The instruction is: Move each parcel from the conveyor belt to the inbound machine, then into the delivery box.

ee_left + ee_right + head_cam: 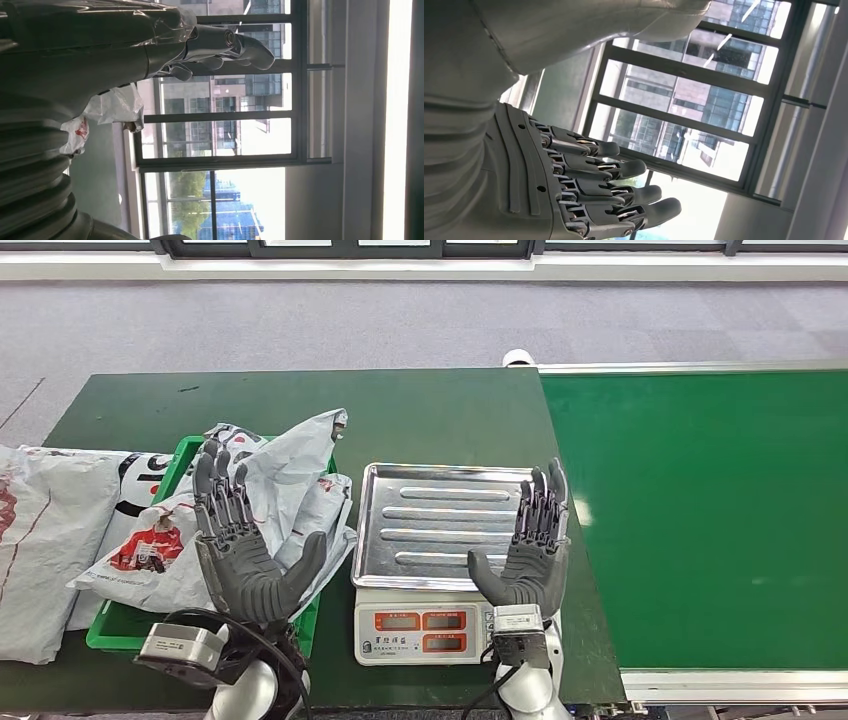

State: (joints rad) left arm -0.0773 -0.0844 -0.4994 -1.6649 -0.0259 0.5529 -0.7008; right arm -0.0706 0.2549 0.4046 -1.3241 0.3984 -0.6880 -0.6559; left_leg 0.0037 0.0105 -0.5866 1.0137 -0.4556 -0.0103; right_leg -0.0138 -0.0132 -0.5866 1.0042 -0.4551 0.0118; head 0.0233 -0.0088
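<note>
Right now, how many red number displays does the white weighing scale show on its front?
3 red displays: two side by side, one below the right one. None hidden.

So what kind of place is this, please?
Probably a parcel sorting station, perhaps a test setup: a green conveyor belt, a weighing scale beside it, and a green box holding bagged parcels. Large windows suggest an office-like hall.

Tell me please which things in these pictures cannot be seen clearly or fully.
- Scale displays: head view, digits too small to read.
- Green box: head view, its inside is covered by the parcels and the left hand.
- Conveyor belt: head view, cut off by the right edge.
- Steel tray: its near right corner is hidden by the right hand.
</note>
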